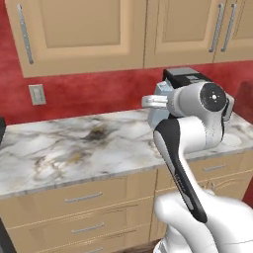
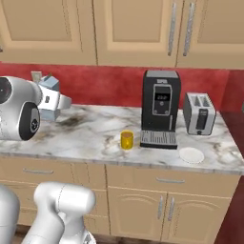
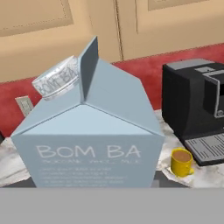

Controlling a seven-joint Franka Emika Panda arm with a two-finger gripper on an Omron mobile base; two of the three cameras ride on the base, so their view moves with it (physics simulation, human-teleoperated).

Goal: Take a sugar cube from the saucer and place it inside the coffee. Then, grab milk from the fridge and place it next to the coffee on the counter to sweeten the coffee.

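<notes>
One pale-blue milk carton (image 3: 89, 144) rides upright in the pincer (image 2: 50, 102), jaws partly open and clamped on its sides, above the left stretch of the marble table (image 2: 95, 128). Right of it, the yellow coffee mug (image 2: 127, 139) stands beside the black coffee machine (image 2: 161, 108), the white saucer (image 2: 191, 155) farther right.

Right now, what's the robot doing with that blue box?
The robot's pincer is holding the milk, a pale-blue carton, up over the counter. The coffee, a yellow mug with brown liquid inside, stands on the counter to the left of the black coffee machine. The white saucer lies further right, near the toaster. The milk hasn't been set down beside the coffee yet.
</notes>
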